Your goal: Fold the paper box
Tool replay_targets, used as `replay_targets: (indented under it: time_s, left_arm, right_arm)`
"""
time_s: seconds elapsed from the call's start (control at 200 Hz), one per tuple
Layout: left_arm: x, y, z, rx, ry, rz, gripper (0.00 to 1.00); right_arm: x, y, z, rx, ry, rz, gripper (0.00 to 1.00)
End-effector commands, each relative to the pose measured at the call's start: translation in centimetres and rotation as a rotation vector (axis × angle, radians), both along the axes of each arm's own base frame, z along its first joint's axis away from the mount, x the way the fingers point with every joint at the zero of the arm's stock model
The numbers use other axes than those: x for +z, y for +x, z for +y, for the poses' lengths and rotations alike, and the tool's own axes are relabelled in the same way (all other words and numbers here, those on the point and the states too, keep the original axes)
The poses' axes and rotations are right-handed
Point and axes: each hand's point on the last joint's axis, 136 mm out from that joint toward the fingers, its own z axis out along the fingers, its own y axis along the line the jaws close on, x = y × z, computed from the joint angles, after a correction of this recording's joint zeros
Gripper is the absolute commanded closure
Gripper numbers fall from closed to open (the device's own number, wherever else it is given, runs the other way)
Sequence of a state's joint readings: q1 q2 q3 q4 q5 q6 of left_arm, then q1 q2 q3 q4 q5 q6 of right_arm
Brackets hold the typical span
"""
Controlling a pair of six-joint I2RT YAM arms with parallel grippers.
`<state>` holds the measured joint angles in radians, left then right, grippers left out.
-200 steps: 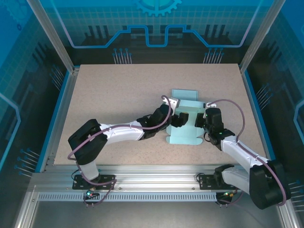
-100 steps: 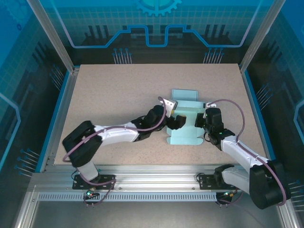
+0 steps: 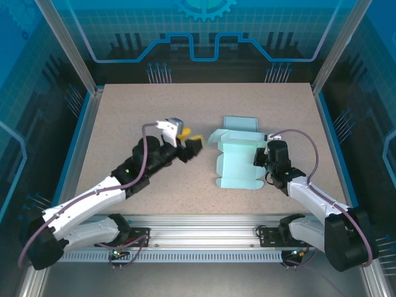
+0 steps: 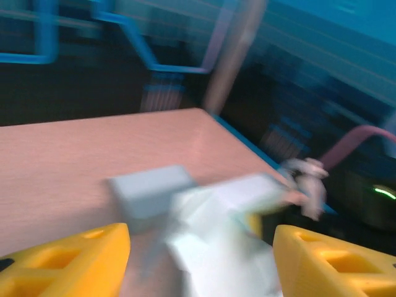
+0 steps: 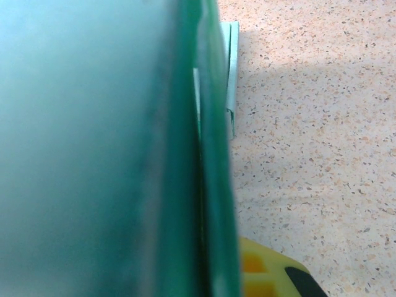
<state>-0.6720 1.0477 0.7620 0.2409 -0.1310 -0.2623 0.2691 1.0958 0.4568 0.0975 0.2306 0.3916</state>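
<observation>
Looming blurred, paper box (image 5: 93,148) hides most of right gripper (image 3: 262,162).

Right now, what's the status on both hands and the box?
Left hand open, left of box, not touching. Right hand shut on box's right wall. Box part folded, far flap flat. Nothing in the way.

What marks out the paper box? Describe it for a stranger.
On the speckled tabletop, look right of centre, at the right end effector. The paper box lies there: a pale mint-green, half-folded sheet with raised flaps, the only green thing there.
</observation>
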Motion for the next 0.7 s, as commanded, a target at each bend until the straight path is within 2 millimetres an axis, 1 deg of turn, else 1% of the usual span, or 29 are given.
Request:
replay_targets:
  time_s: [0.0, 0.06, 0.17, 0.28, 0.375, 0.44, 0.58, 0.695]
  left_arm:
    - [-5.9, 3.7, 3.4, 0.143, 0.076, 0.145, 0.4]
    - [-6.7, 5.1, 2.8, 0.139, 0.102, 0.139, 0.4]
    - [-8.7, 7.2, 0.5, 0.086, 0.133, 0.163, 0.42]
    - [-10.9, 8.4, -1.6, 0.018, 0.137, 0.192, 0.42]
    - [-12.4, 8.3, -3.4, -0.053, 0.163, 0.202, 0.42]
    - [-13.0, 8.0, -4.7, -0.101, 0.204, 0.189, 0.42]
    - [-12.9, 7.0, -7.3, -0.209, 0.272, 0.12, 0.4]
    - [-12.4, 5.6, -9.5, -0.295, 0.315, 0.075, 0.39]
  right_arm:
    - [1.0, 0.2, 0.3, 0.004, 0.013, -0.032, 1.0]
    - [1.0, 0.2, 0.3, 0.003, 0.016, -0.033, 1.0]
    - [1.1, 0.3, 0.4, 0.008, 0.022, -0.039, 1.0]
    - [0.9, 0.4, 0.6, 0.014, 0.023, -0.027, 1.0]
    - [0.8, 0.4, 0.6, 0.015, 0.024, -0.024, 1.0]
    - [0.9, 0.4, 0.5, 0.012, 0.021, -0.029, 1.0]
    - [1.1, 0.5, 0.5, 0.01, 0.021, -0.035, 1.0]
    - [1.0, 0.6, 0.6, 0.012, 0.019, -0.028, 1.0]
